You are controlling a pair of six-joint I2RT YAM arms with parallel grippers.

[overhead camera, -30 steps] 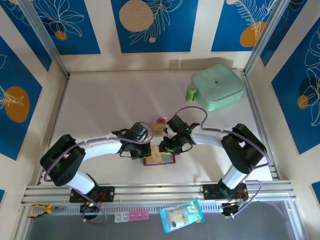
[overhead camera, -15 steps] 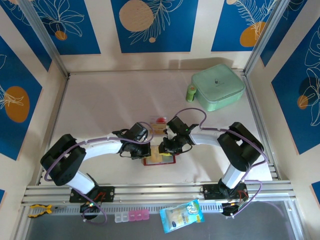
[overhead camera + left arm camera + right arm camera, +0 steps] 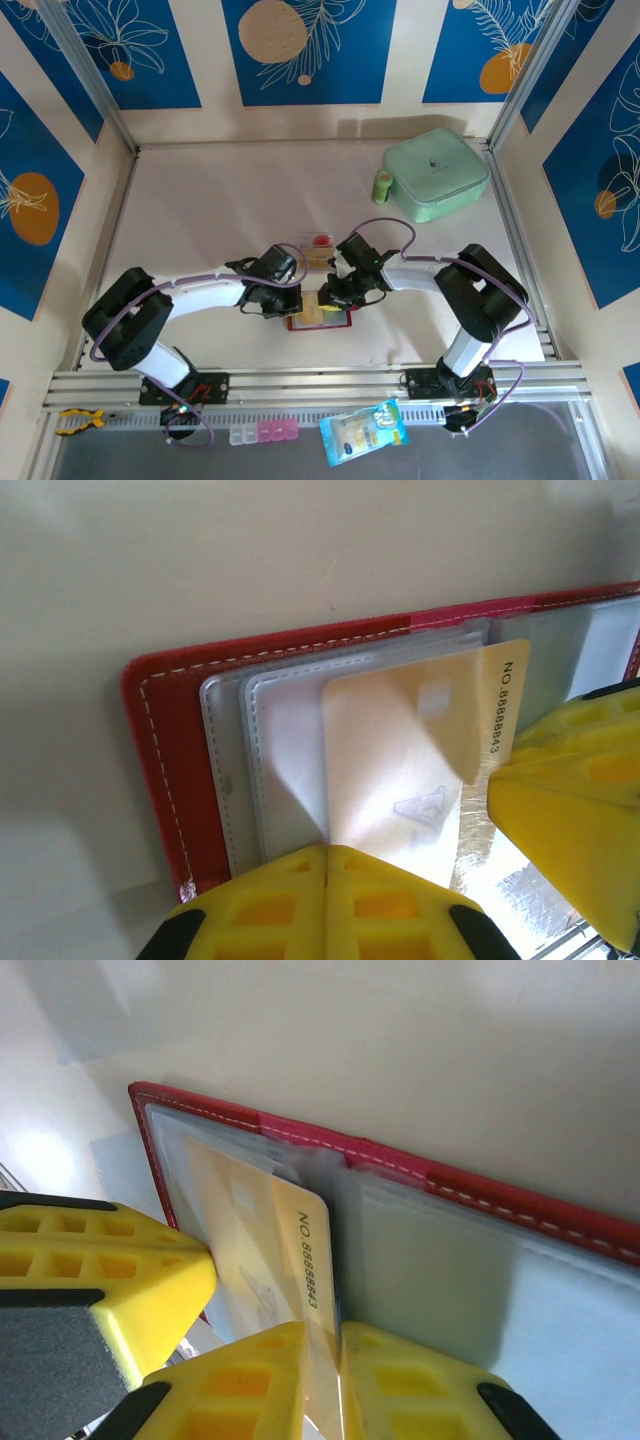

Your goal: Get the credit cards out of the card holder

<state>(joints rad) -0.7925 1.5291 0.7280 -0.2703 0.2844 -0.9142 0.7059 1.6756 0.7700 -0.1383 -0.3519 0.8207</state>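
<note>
Slightly shifted toward the table's middle over the last second, the right arm's elbow is the one visible change; the wallet and left arm lie as before.

At the center of the pale table, the red wallet lies open and flat between the two arms. The left gripper comes in from 9 o'clock, its yellow fingertips nearly closed and pinching thin layers of the wallet. The right gripper comes in from 3 o'clock and is closing on the gold card, whose lower edge vanishes into the gap between its ribbed yellow fingers. That card sits partly out of the clear pockets, its printed number showing along one long side. The pockets are greyish, glossy plastic with stitched borders; the wallet's cover is red with white stitching and rounded corners.

Just beyond the wallet at 12 o'clock, a white card with a red mark lies flat on the table, partly crowded by both wrists. Well apart at 1 o'clock sit a mint-green case, square with rounded corners, and a small green bottle touching its left side. At 6 o'clock, past the metal rail, lies a blue packet.
</note>
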